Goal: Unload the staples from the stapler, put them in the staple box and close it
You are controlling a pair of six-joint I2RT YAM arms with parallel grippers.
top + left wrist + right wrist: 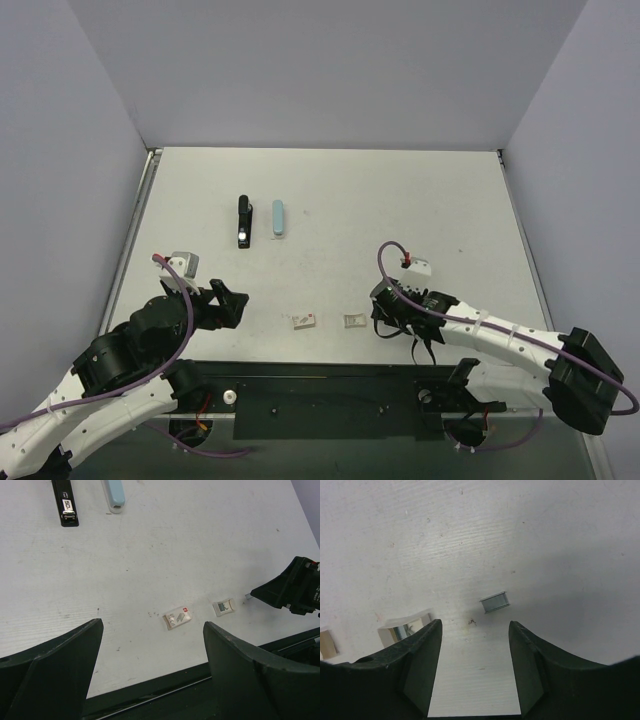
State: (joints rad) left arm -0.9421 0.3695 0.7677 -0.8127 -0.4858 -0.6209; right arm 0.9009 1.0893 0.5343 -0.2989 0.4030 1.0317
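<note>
— Tabletop (420, 210) first: what sort of surface is it?

— White and matt, flecked with small dark scuffs and specks. Pale lilac-grey walls (300, 70) close it in at nine, twelve and three o'clock. A black plate (330, 395) runs along the near edge, where my bases are bolted.

— Where is the stapler?

— The black stapler (243, 221) lies flat at about ten o'clock from the middle of the table. It points lengthwise toward twelve and has a white label near its closer end. A pale blue bar (277, 218) lies just beside it on the three o'clock side, parallel and not touching.

— And the staples?

— A short strip of staples (495, 602) sits on the bare surface just past my right fingertips, at about one o'clock in the wrist view. It touches neither finger.

— So your right gripper holds nothing?

— Nothing. My right gripper (475, 624) hangs low over the table, jaws parted, with only bare white between them. The nearer staple box (354, 321) lies at its nine o'clock, partly hidden behind my finger in the wrist view. The farther staple box (304, 321) lies beyond that, along the same front edge.

— And the left?

— My left gripper (152, 625) is spread wide and empty. It hangs above the table at about seven o'clock, well apart from the stapler.
</note>
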